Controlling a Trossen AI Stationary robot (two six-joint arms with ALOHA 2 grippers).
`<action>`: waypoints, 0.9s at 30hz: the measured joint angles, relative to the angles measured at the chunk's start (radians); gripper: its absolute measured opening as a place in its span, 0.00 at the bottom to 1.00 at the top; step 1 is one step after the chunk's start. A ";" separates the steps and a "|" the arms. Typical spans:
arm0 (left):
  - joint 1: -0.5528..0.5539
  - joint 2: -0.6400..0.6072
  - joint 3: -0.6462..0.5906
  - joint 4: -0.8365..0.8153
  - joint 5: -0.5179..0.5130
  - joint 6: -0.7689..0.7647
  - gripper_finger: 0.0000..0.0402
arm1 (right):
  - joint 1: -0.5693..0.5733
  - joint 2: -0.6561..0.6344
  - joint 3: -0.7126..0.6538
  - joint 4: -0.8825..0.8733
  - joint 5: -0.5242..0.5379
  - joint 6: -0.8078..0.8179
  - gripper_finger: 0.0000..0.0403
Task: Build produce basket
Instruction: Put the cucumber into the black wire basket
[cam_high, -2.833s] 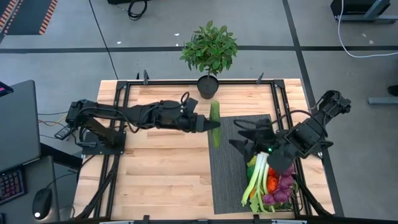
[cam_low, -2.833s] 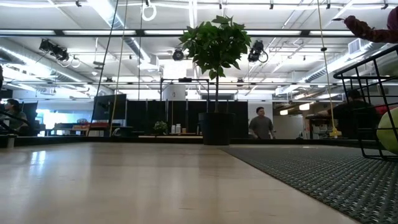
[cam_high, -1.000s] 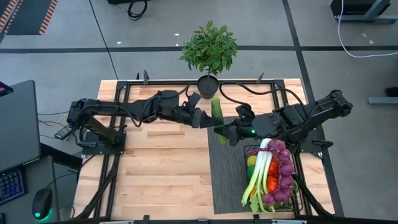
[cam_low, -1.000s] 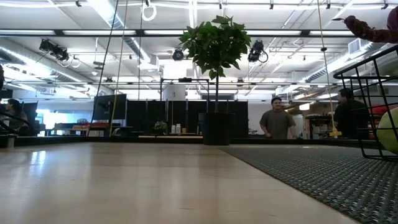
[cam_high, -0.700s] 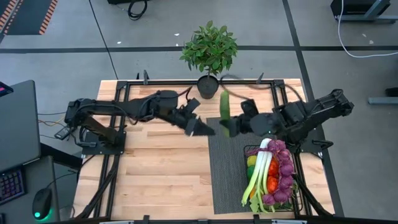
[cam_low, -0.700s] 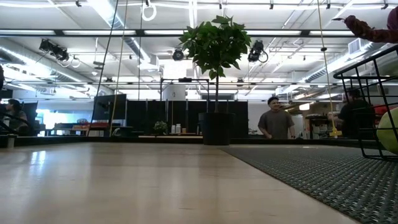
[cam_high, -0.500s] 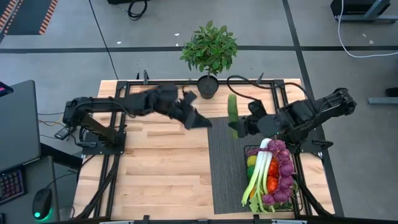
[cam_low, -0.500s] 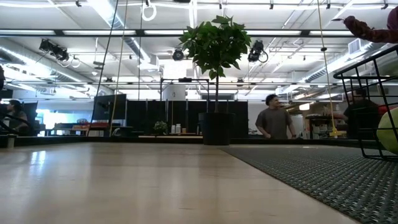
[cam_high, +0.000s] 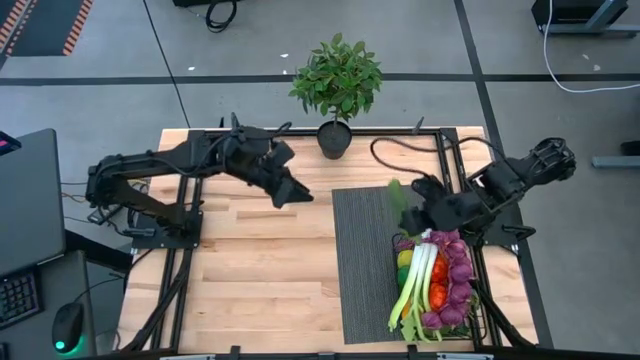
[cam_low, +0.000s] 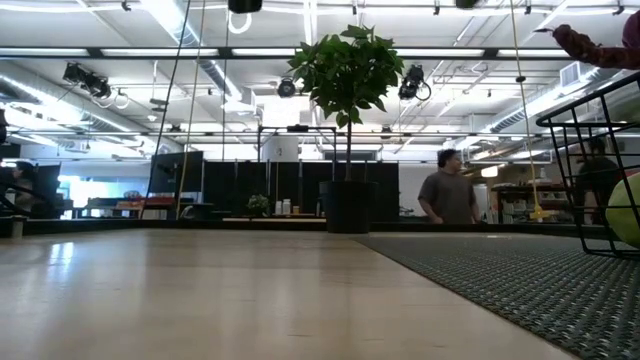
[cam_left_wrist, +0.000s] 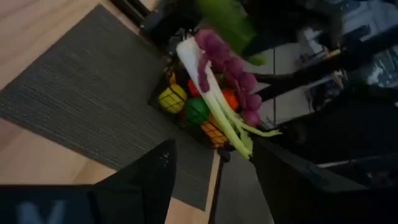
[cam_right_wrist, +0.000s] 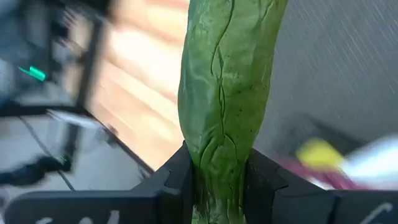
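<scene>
A pale wooden tabletop (cam_high: 260, 270) carries a ribbed grey mat (cam_high: 362, 260), with a potted plant (cam_high: 336, 80) at its far edge. From above, the basket (cam_high: 478, 300) sits on the mat's right side, heaped with produce (cam_high: 436, 280); the right tool (cam_high: 408, 210) hovers just beside its far end, clamping a green cucumber (cam_high: 397, 197). The left tool (cam_high: 296, 196) hangs over bare wood, well apart. The low view shows only the basket's corner. The left wrist view shows its fingers (cam_left_wrist: 148, 180) spread and empty. The right wrist view shows fingers (cam_right_wrist: 173, 180) pinching the cucumber's end. Judged step: carrying it to the basket; next, lower it onto the pile and release.
</scene>
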 joint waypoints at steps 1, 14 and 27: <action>-0.002 -0.002 0.003 -0.021 -0.006 0.013 0.53 | 0.008 0.001 0.000 -0.034 -0.042 0.020 0.24; -0.002 -0.031 0.000 -0.140 -0.058 0.052 0.45 | 0.097 0.003 0.000 -0.118 -0.327 0.163 0.25; -0.011 -0.030 0.000 -0.139 -0.070 0.058 0.43 | 0.301 0.021 -0.056 -0.114 -0.574 0.517 0.25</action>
